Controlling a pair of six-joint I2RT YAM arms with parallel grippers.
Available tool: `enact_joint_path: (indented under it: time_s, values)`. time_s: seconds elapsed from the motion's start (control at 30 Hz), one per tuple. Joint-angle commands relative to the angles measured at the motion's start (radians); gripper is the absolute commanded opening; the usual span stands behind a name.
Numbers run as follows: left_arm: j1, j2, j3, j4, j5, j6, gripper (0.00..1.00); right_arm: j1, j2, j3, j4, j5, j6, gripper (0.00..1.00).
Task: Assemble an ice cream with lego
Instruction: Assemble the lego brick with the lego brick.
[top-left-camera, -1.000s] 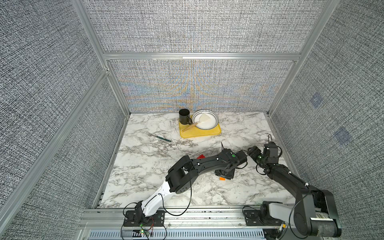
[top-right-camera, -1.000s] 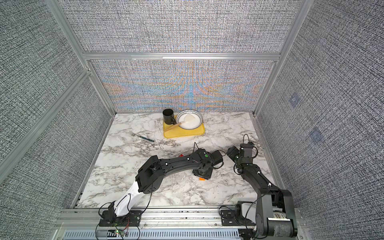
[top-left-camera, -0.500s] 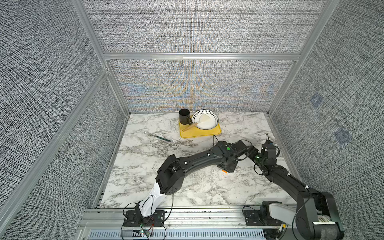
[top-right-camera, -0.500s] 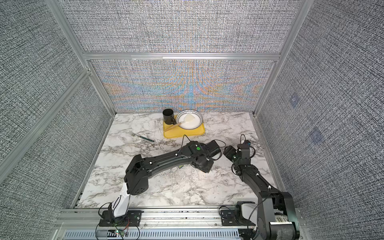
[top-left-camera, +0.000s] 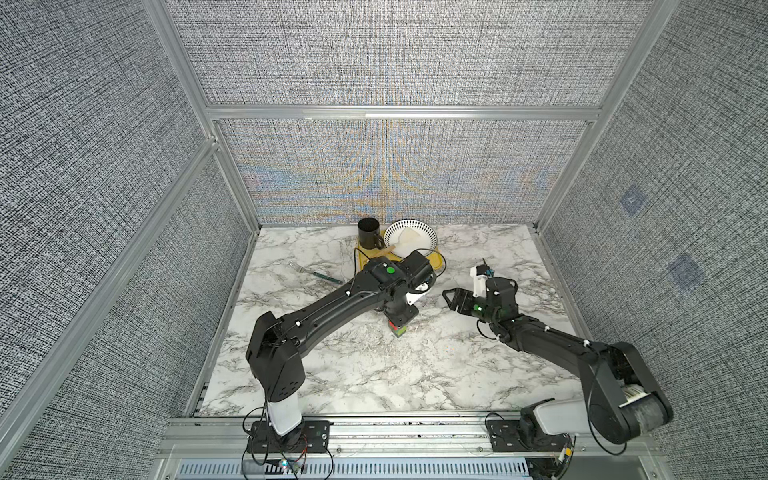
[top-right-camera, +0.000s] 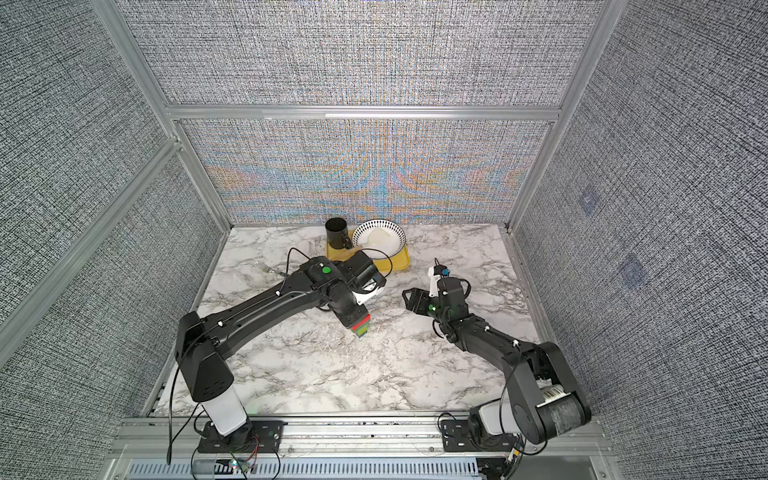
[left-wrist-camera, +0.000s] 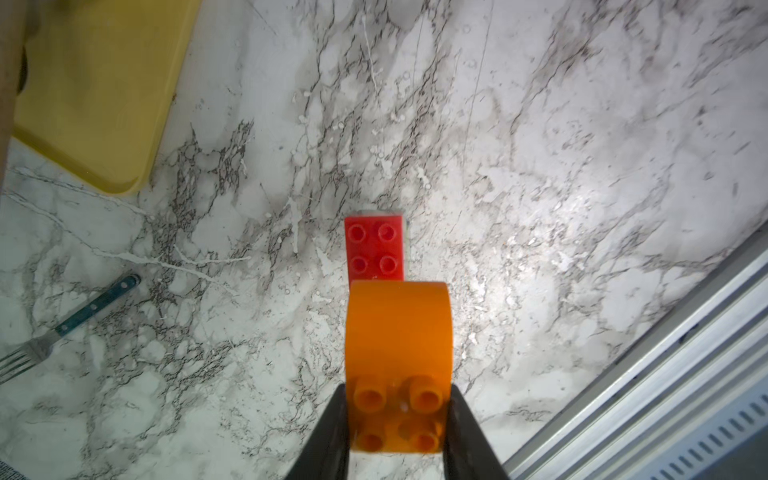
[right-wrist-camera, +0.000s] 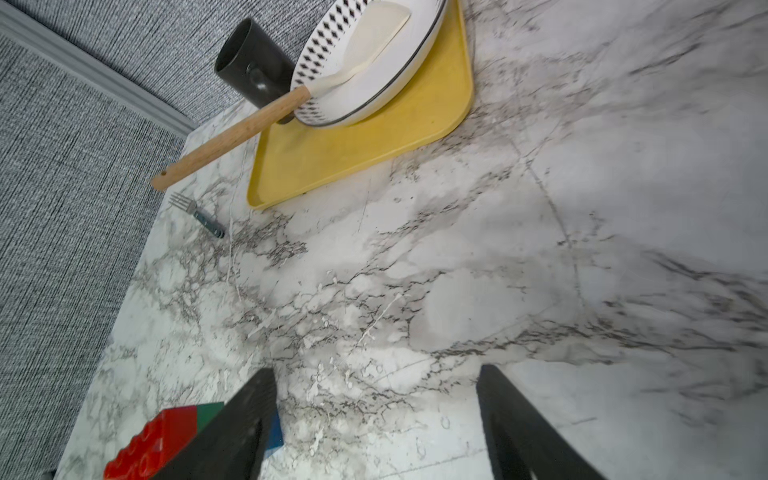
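Left gripper (left-wrist-camera: 395, 419) pinches the orange brick (left-wrist-camera: 398, 332) by its sides at the bottom middle of the left wrist view. One black finger (left-wrist-camera: 328, 436) presses on each flank, and four studs show between them. Just above it in that frame sits the red brick (left-wrist-camera: 374, 249), with four of its studs bare. The orange brick covers its near end; whether the two touch I cannot tell.

In both top views this gripper points straight down near the middle of the table (top-left-camera: 374, 374), directly over the stack (top-left-camera: 398, 331) (top-right-camera: 360, 328). The stack stands upright on the marble, red uppermost with green bands beneath. The orange brick is hidden there by the gripper.

Right gripper (right-wrist-camera: 374, 415) is spread wide, with only bare marble between its fingers. In a top view it sits right of centre (top-left-camera: 451, 297), apart from the stack and pointing left toward it. In the right wrist view the stack fills the lower left corner, partly behind one finger. Its red brick, green brick (right-wrist-camera: 210, 411) and blue brick (right-wrist-camera: 274, 432) show there.

At upper middle, by the back wall, a yellow tray (right-wrist-camera: 357, 158) carries a mug (top-left-camera: 368, 235) and a bowl (top-left-camera: 431, 237). The spatula (right-wrist-camera: 232, 137) lies in the bowl, its wooden handle reaching out past the tray's edge. The fork (left-wrist-camera: 68, 324) lies on the marble left of the tray.
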Motion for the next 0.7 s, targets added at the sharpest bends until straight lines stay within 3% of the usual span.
enact_joint_path:
  time_s: [0.0,0.3,0.67]
  values:
    - [0.009,0.026,-0.001,0.051,-0.036,0.086,0.02,0.028,0.037,0.027,0.059,-0.120,-0.026,0.78]
    - [0.014,0.173,0.132,-0.016,-0.036,0.089,0.02,0.074,0.080,0.065,0.037,-0.143,-0.053,0.78]
    - [0.035,0.185,0.174,-0.082,0.003,0.011,0.02,0.075,0.092,0.076,0.028,-0.157,-0.050,0.78]
